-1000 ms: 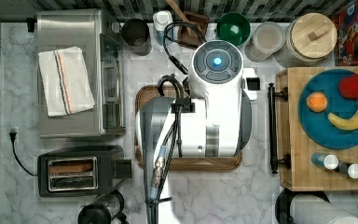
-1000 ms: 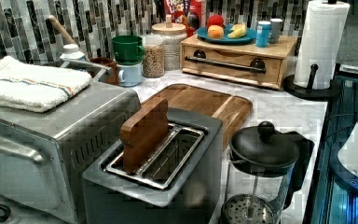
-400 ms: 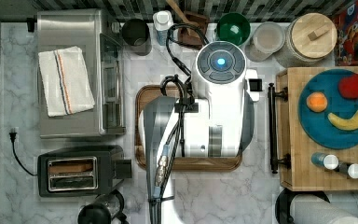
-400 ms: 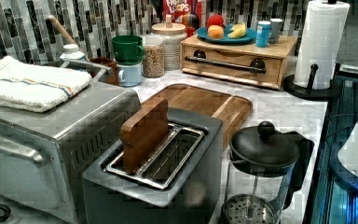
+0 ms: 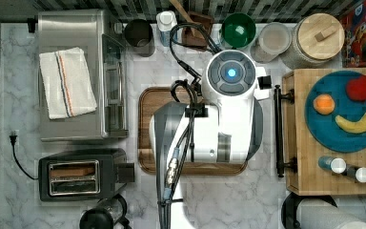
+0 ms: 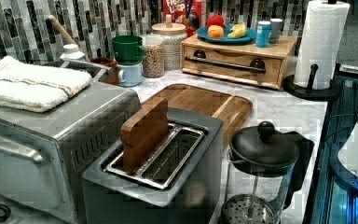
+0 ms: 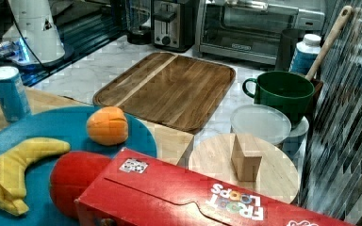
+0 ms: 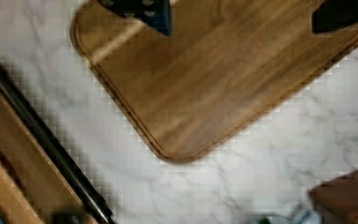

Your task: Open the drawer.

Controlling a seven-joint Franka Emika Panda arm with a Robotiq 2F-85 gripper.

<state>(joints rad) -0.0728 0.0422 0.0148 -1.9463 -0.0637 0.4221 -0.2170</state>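
fingers (image 8: 158, 16) seen spread apart over the brown rounded wooden tray (image 8: 205, 88) | pale bamboo drawer with thin black bar handle (image 5: 279, 130) sits shut beside it on the marble counter (image 8: 270, 154) | bar could easily be missed or clipped, tbh

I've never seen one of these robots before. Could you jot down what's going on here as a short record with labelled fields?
Setting: marble kitchen counter
Robot: white arm above a brown wooden tray
Hand: open, fingers over the tray, holding nothing
Drawer: pale wood box, appears shut
Handle: long black bar, untouched
On the drawer box: blue plate with banana, orange fruit, red fruit; two shakers
Nearby: oven with towel, toaster, green mug, paper towel roll
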